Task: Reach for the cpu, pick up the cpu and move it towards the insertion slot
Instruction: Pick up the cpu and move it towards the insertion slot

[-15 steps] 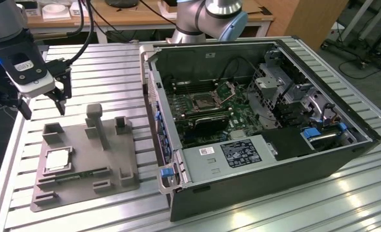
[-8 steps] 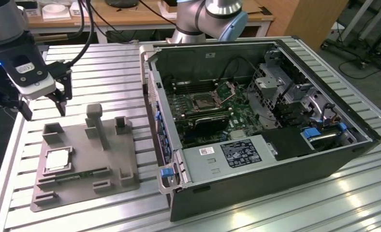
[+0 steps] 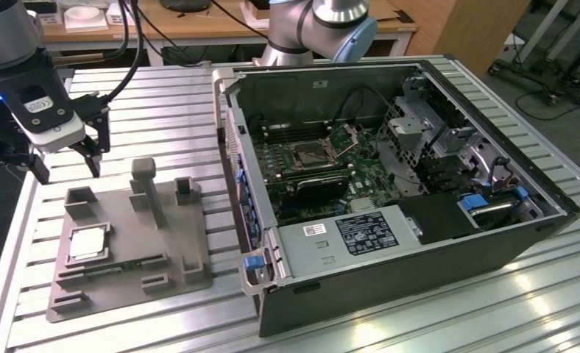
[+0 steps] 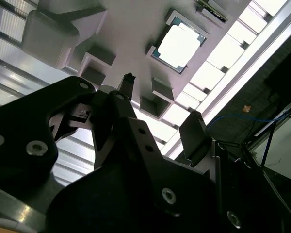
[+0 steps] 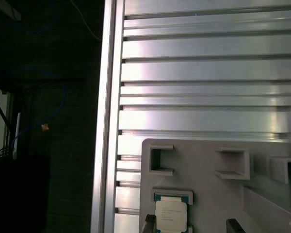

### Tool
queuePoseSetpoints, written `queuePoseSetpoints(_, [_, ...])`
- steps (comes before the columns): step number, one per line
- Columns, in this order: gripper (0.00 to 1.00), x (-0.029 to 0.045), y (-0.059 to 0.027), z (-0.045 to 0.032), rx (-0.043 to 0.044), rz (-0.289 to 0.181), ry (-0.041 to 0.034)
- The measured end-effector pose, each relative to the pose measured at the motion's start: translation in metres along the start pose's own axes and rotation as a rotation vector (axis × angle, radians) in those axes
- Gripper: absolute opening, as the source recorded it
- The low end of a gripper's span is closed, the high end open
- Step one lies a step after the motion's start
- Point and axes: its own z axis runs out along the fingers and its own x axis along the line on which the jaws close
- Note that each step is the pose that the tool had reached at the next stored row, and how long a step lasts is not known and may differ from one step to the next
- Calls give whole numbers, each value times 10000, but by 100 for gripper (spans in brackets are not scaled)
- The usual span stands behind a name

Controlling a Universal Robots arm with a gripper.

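Note:
The cpu (image 3: 87, 243) is a small silvery square lying flat in a framed pocket of the grey fixture plate (image 3: 187, 254) on the exterior view's left. It also appears bright in the second wrist view as the cpu (image 4: 178, 44) and in the first wrist view as the cpu (image 5: 170, 215). My gripper (image 3: 66, 168) hangs above the plate's far corner, short of the cpu, open with nothing between its dark fingers (image 4: 128, 85). The insertion slot (image 3: 310, 154) is a metal-framed square socket with its bracket raised, on the board inside the open computer case (image 3: 388, 279).
The fixture plate carries upright posts (image 3: 145, 187) and brackets, and a narrow green strip (image 3: 123, 266) near its front. The slatted aluminium table (image 3: 172, 110) ends at an edge (image 5: 109, 121) close beside the plate. Another arm's base (image 3: 319, 29) stands behind the case.

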Motion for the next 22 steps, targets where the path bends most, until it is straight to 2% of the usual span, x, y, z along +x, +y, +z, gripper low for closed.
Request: queuePoseSetpoints(22, [65, 1, -3, 57, 0, 0, 1])
